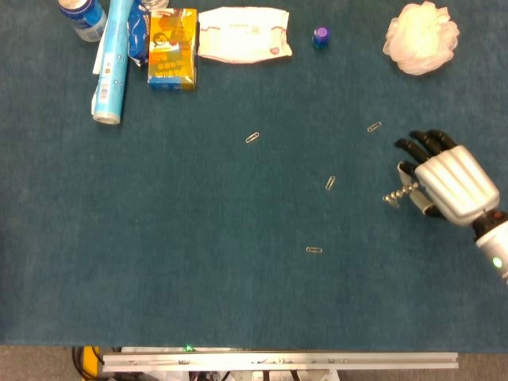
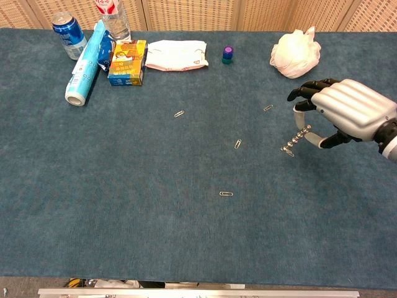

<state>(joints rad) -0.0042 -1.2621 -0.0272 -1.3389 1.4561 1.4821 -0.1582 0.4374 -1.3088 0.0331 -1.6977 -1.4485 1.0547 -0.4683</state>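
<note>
My right hand point(image 1: 448, 184) hovers over the right side of the blue table cloth point(image 1: 198, 238), back of the hand up. It pinches a short beaded metal chain point(image 1: 399, 194) that sticks out to the left; in the chest view the chain point(image 2: 296, 139) hangs slanting down from the hand point(image 2: 347, 112). Loose paper clips lie on the cloth: one point(image 1: 374, 127) just left of the fingertips, one point(image 1: 330, 182) left of the chain, one point(image 1: 314, 250) nearer the front, one point(image 1: 252, 138) at mid-table. My left hand shows in neither view.
Along the far edge stand a blue can point(image 2: 68, 34), a clear bottle point(image 2: 115, 22), a blue-white roll point(image 1: 111, 63), a yellow box point(image 1: 172, 48), a white pouch point(image 1: 242, 36), a purple-capped small bottle point(image 1: 321, 36) and a white bath puff point(image 1: 422, 36).
</note>
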